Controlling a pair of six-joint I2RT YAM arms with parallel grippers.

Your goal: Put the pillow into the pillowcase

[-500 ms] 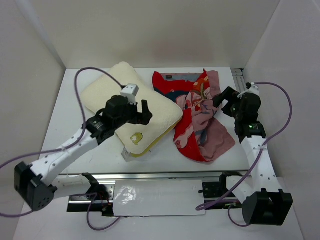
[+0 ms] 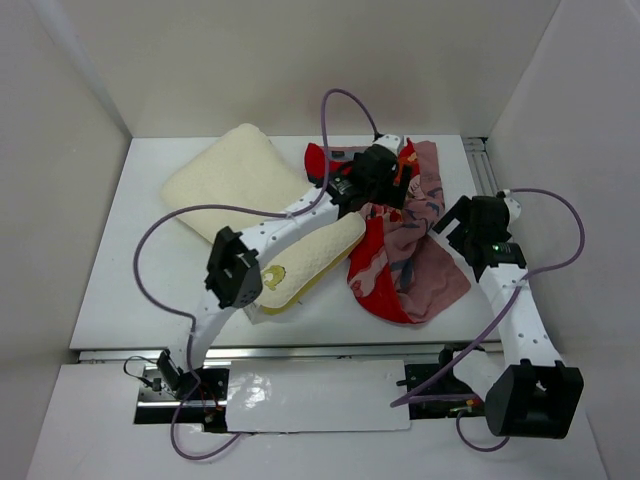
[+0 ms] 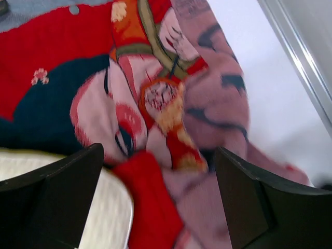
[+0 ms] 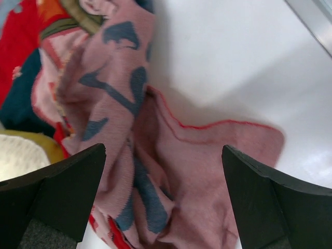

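- Judging progress, we put the task at its very start: the pillow [image 2: 235, 175] lies wholly outside the pillowcase [image 2: 410, 265], and as far as we can see none of it is under the fabric.
- We see the pillow flat on the bench [image 2: 130, 270], toward ten o'clock from the bench's middle. Its yellow-edged end points to five o'clock and touches the red edge of the pillowcase.
- We find the pillowcase crumpled toward two o'clock, its doll face and its pink calligraphy face folded over each other. We cannot make out where its mouth is.
- Our left claw [image 3: 158, 155] hangs over the doll print at the pillowcase's twelve o'clock end. Its fingers are spread wide with nothing between them, and its arm reaches across above the pillow.
- Our right claw [image 4: 163, 150] is spread wide too and is empty. It hangs above the pink folds on the pillowcase's three o'clock side.
- We reckon every step is left: finding the mouth, pinching its edges, holding it open, sliding the pillow in, and drawing the fabric over the far end.
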